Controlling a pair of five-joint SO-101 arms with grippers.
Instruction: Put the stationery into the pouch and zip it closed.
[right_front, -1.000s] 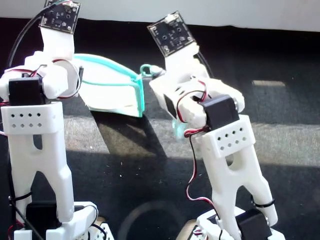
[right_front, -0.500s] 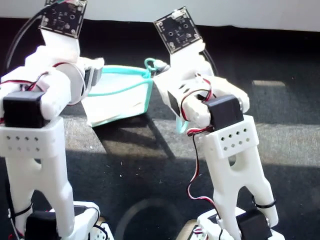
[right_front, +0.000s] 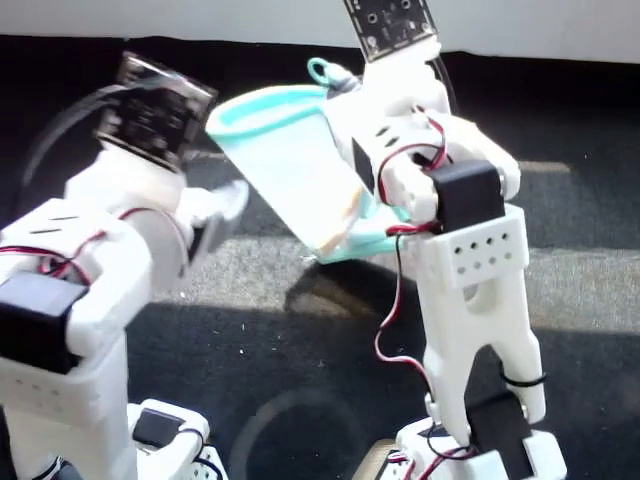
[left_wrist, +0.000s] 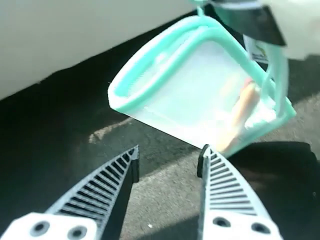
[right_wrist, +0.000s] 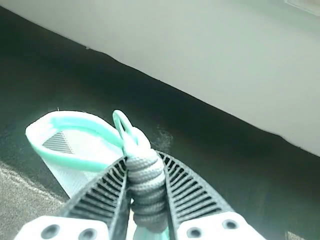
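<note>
Harsh sunlight, deep shadows (bright band across the table (right_front: 250, 270))

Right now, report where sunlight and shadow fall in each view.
High view: a sunlit band crosses the table, the pouch casting a shadow on it. Left wrist view: light shines through the pouch, showing an orange item inside. Right wrist view: bright wall, dark table, the right hand shut on the pull cord.

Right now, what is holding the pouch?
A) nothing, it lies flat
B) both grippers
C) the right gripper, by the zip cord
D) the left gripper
C: the right gripper is shut on the grey cord at the corner of the pouch, while the left gripper is open and apart from it.
</note>
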